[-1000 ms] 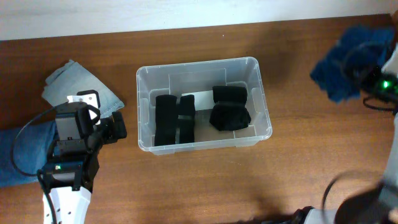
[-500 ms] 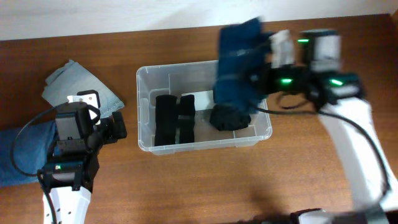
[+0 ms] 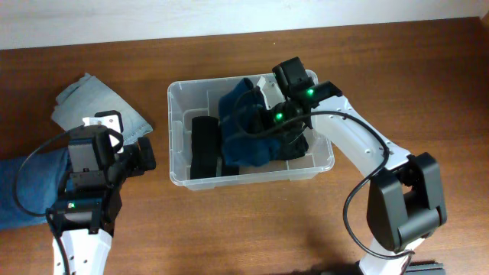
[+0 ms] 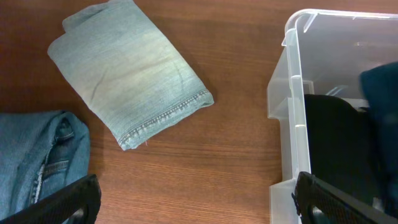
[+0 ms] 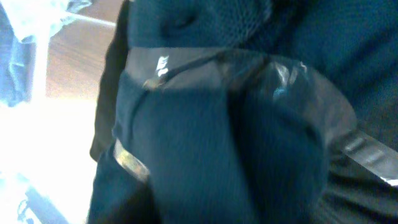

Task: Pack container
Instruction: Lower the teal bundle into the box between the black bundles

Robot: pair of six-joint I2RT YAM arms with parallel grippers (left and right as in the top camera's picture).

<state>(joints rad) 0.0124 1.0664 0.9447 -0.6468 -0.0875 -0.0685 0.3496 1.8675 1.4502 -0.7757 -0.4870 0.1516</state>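
Observation:
The container (image 3: 175, 137) is a clear plastic bin at the table's middle. It holds folded black cloth (image 3: 204, 147) on its left side. A dark blue garment (image 3: 243, 130) now lies bunched over the middle and right of the bin. My right gripper (image 3: 276, 118) reaches down into the bin and is opening to release this garment. The garment (image 5: 236, 124) fills the right wrist view and hides the fingers. My left gripper (image 4: 196, 205) is open and empty over bare wood, just left of the container wall (image 4: 292, 99).
A folded light denim cloth (image 3: 99, 107) lies left of the bin and shows in the left wrist view (image 4: 130, 68). Blue jeans (image 3: 27, 183) lie at the table's left edge, by my left arm. A white wall runs along the back.
My right arm swung in from the far right carrying the dark blue garment and has lowered it into the container over the black items. The left arm has not moved.

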